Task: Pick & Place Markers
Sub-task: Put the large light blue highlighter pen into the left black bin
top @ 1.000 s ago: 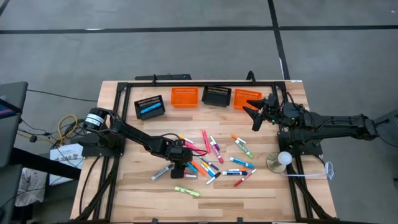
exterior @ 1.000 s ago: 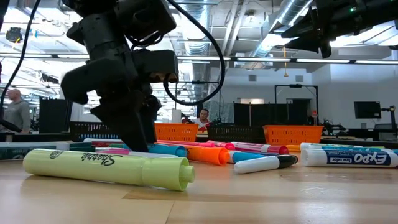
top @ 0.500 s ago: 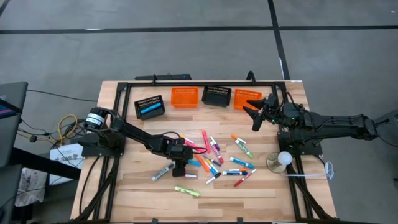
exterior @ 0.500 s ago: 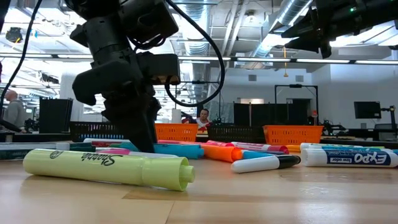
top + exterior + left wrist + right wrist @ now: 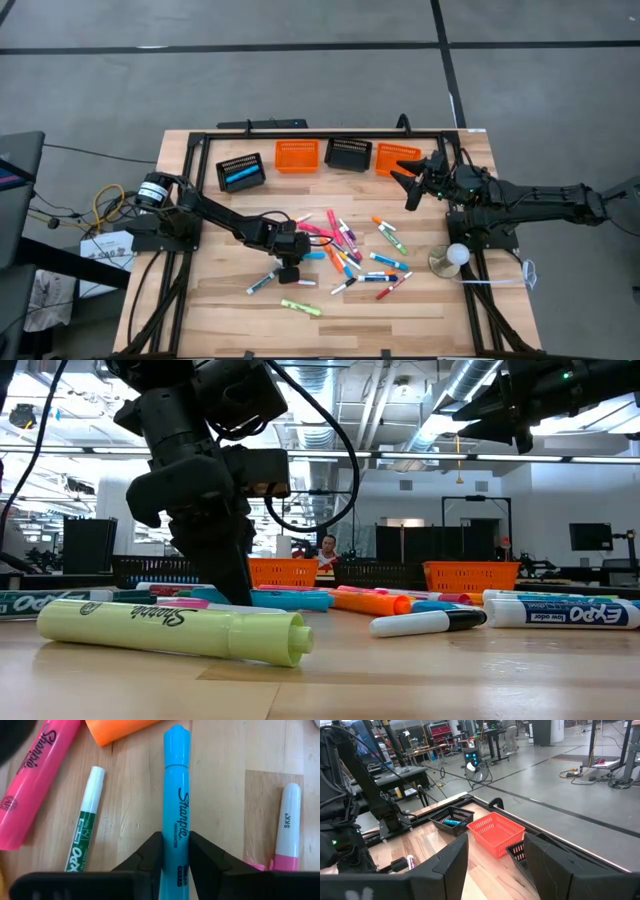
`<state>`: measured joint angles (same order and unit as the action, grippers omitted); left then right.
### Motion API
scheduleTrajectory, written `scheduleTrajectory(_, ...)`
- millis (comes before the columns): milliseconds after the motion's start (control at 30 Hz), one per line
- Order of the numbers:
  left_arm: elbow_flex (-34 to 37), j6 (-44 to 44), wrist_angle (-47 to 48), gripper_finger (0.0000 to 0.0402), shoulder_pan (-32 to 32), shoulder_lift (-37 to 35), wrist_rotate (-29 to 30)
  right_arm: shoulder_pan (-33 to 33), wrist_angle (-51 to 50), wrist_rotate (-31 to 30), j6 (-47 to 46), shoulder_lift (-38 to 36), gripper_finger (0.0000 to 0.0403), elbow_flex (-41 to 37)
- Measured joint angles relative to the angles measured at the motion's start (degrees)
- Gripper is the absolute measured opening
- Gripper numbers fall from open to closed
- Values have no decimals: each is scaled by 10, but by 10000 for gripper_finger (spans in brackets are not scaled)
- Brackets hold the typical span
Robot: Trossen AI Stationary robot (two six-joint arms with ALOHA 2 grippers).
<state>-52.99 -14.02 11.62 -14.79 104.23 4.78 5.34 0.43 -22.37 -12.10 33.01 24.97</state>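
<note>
Left wrist view: my left pincer (image 5: 175,855) has its two dark fingers (image 5: 150,855) squeezed up against the sides of a blue marker (image 5: 176,795), which lies flat on the tabletop (image 5: 225,750). So yeah, narrow and clamped on that one.
Neighbours: a pink marker (image 5: 35,780) and a white one with green print (image 5: 86,815) on one side, a white-and-pink one (image 5: 287,825) on the other, an orange one (image 5: 120,727) past the blue cap.
High view: my left pincer (image 5: 290,262) sits at the left edge of the markers (image 5: 345,250), which are scattered mid-tabletop. A yellow-green marker (image 5: 300,307) lies apart, closer to the front edge.
Baskets: four along the back, a black basket (image 5: 241,171) with something blue in it, then an orange basket (image 5: 300,155), then another black and another orange.
Right pincer (image 5: 410,185): hanging near the rightmost basket, fingers spread wide, holding nothing.
Low view: a person (image 5: 325,550) in the room behind.
</note>
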Motion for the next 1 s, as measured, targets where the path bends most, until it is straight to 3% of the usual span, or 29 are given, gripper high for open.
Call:
scheduleTrajectory(567, -4, -22, -1, 74, 14, -105, 8, 0, 0, 0, 0, 0, 184, 0)
scheduleTrajectory(767, -4, -83, -3, 74, 14, -162, 8, 0, 0, 0, 0, 0, 184, 0)
scheduleTrajectory(1000, -5, -90, -11, 76, 14, -226, 7, 0, 0, 0, 0, 0, 184, 0)
